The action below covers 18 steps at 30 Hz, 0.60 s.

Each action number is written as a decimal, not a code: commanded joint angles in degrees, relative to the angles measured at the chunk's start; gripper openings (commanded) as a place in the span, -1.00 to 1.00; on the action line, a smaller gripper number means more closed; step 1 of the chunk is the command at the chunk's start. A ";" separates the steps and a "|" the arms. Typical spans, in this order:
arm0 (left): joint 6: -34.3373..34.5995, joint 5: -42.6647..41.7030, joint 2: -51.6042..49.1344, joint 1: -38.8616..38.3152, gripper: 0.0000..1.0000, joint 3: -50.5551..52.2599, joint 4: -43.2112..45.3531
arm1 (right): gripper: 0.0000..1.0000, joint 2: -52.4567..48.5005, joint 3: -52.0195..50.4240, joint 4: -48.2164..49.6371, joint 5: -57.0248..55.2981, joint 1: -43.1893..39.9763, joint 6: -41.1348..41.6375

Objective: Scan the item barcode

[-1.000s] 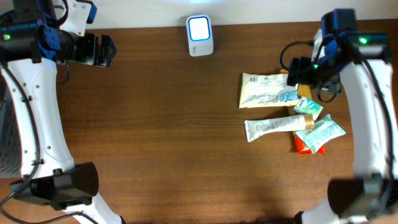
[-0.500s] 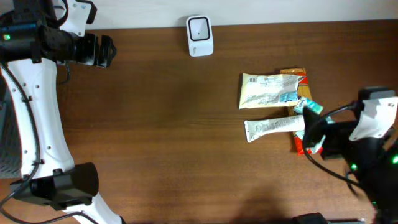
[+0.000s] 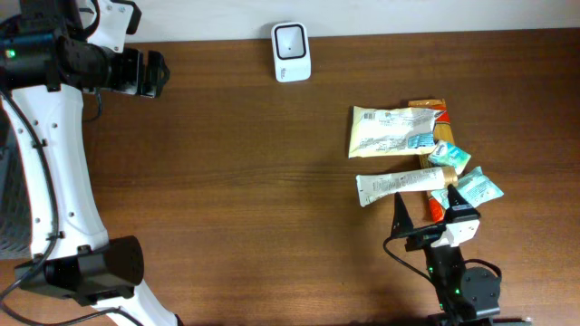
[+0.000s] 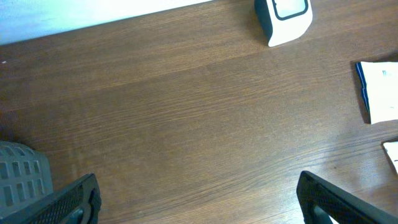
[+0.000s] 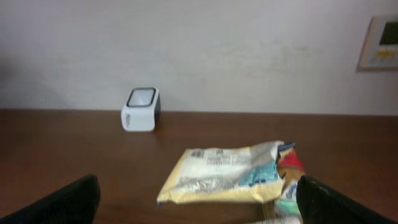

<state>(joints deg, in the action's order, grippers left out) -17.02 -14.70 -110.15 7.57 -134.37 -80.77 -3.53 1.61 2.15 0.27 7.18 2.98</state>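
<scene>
From overhead, your left gripper (image 3: 149,73) hangs over the far left corner of the tabletop (image 3: 227,181). Its jaws are apart and nothing sits in them. The scanner (image 3: 291,52) stands at the far edge, well apart from it. The goods lie in a cluster on the right. There you see a cream pouch (image 3: 390,131) with an orange bar (image 3: 430,108) at its far right corner, and a white tube (image 3: 399,184) just below the pouch. Two teal sachets (image 3: 449,158) and a red packet (image 3: 437,211) lie to the tube's right. Your right gripper (image 3: 424,210) points up from the near edge, spread wide. One finger is beside the tube's near side and the other is over the near teal sachet. It grips nothing.

In the left wrist view, both fingers (image 4: 71,200) show only at the bottom corners, as wide as the frame, with bare tabletop (image 4: 186,124) between them. The scanner (image 4: 283,18) is at the top right and an edge of the pouch (image 4: 379,90) at the right.

In the right wrist view, the fingers (image 5: 62,202) again sit at the bottom corners, fully parted and empty. The pouch (image 5: 221,174) lies ahead between them, untouched, with the bar (image 5: 288,163) at its right end. The scanner (image 5: 142,109) stands farther back on the left, near the wall (image 5: 217,50).
</scene>
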 commanded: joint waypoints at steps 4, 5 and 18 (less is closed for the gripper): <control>-0.85 -0.28 0.39 0.09 0.99 -0.02 0.09 | 0.97 3.34 -1.29 -6.75 -1.55 0.26 -1.07; -0.85 -0.28 0.39 0.11 0.99 -0.02 0.09 | 0.97 3.34 -1.29 -6.73 -1.38 0.26 -1.07; -0.85 -0.28 0.39 0.11 0.98 -0.02 0.09 | 0.97 3.32 -1.29 -6.75 -1.38 0.26 -1.07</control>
<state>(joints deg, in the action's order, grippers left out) -17.02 -14.70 -110.15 7.57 -134.37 -80.79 -0.91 0.78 -4.43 -0.40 7.18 2.35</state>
